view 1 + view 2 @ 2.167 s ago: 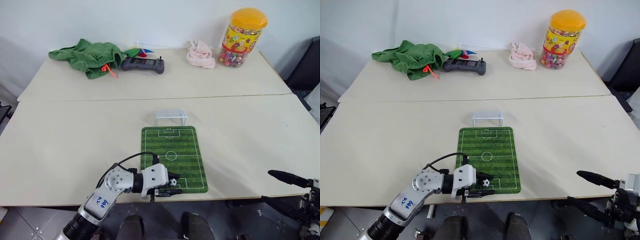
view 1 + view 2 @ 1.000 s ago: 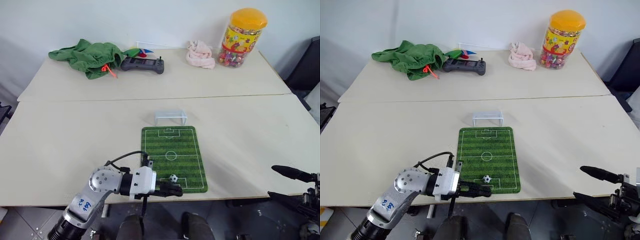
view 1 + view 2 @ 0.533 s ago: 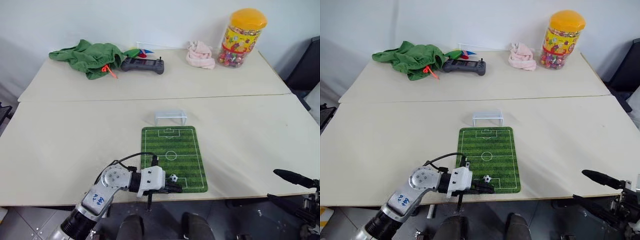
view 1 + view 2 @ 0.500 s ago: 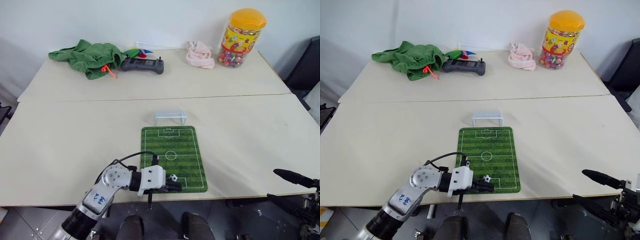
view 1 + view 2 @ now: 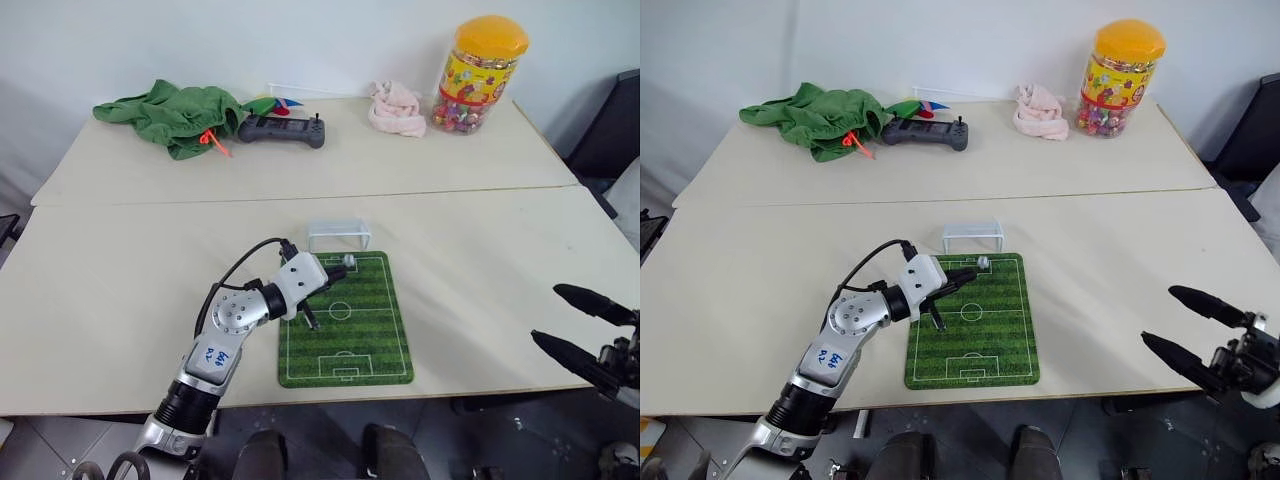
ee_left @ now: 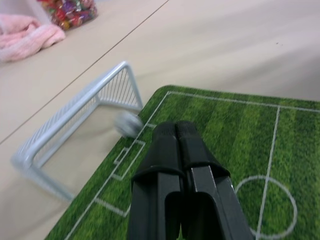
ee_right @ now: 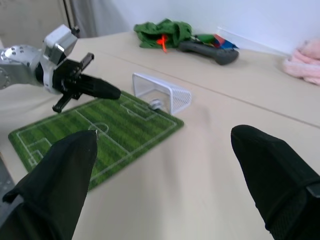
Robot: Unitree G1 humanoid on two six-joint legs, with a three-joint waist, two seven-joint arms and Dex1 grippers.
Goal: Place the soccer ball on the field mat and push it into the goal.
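1. Left eye view: the field mat point(image 5: 345, 320) lies flat near the table's point(image 5: 120, 260) front edge, about midway along it, with the goal point(image 5: 339, 235) standing just beyond the mat's far end.
2. The soccer ball point(image 5: 349, 260) sits at the far end of the mat, right in front of the goal mouth and blurred, not inside the frame.
3. The left gripper point(image 5: 327, 279) reaches over the far left part of the mat, its two black fingers pressed together with nothing between them, pointing toward the ball with a small gap left.
4. In the left wrist view the closed fingers point(image 6: 176, 150) aim at the ball point(image 6: 128, 123), which lies on the mat's far line beside the goal's point(image 6: 75, 125) post.
5. The right gripper point(image 5: 580, 325) hangs off the table's right front corner, its fingers spread apart and empty.
6. Along the table's back edge lie a green cloth heap point(image 5: 170, 112), a dark controller point(image 5: 282, 130), a pink cloth point(image 5: 395, 107) and a candy jar point(image 5: 476, 75) with an orange lid.
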